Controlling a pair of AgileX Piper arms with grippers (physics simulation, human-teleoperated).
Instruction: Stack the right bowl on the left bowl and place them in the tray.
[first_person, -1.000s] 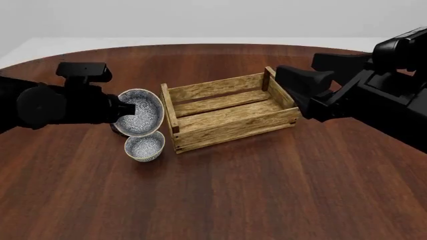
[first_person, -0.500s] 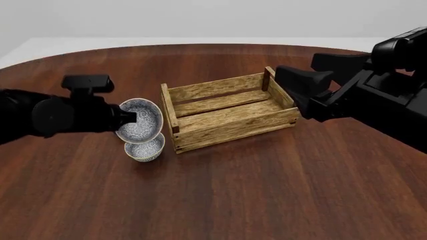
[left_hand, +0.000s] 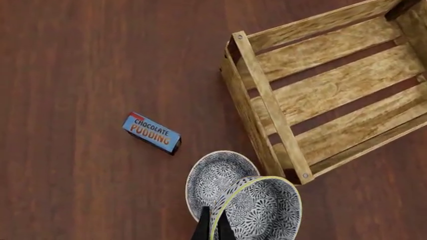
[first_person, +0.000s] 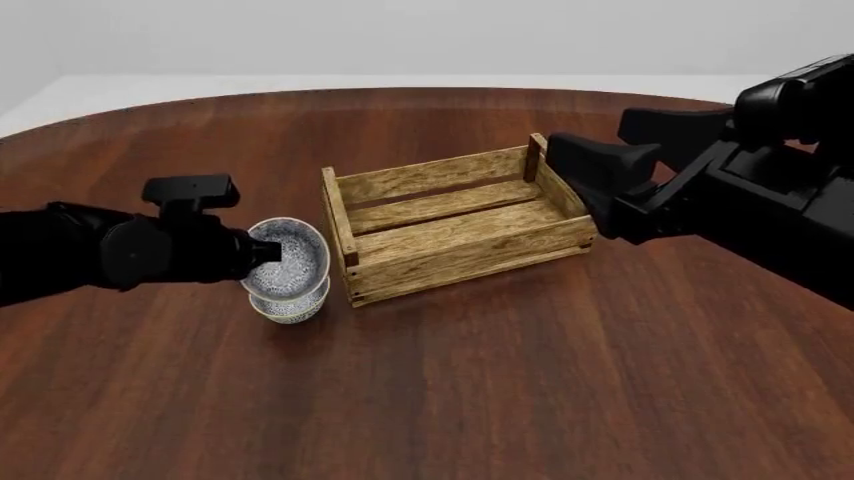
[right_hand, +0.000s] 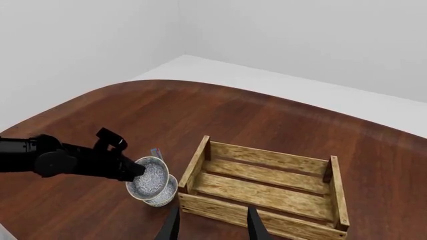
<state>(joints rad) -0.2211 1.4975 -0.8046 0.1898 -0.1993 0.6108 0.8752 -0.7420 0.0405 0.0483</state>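
Observation:
My left gripper (first_person: 271, 247) is shut on the near rim of the right bowl (first_person: 296, 263), a white bowl with blue-grey speckles. It holds the bowl tilted just above the left bowl (first_person: 290, 306), which rests on the table by the tray's left end. The left wrist view shows the held bowl (left_hand: 261, 210) overlapping the resting left bowl (left_hand: 212, 176). Whether they touch I cannot tell. The wooden slatted tray (first_person: 461, 252) has nothing in it. My right gripper (right_hand: 212, 227) hangs open above the tray's near right side, holding nothing.
A small blue-and-red box (left_hand: 152, 133) marked chocolate pudding lies on the table beyond the bowls, left of the tray (left_hand: 265, 100). The round brown table's far edge (right_hand: 200, 82) meets a white floor.
My left gripper has come down and toward the near side with the right bowl, bringing it from above and behind the left bowl to just over it. The right arm has barely moved.

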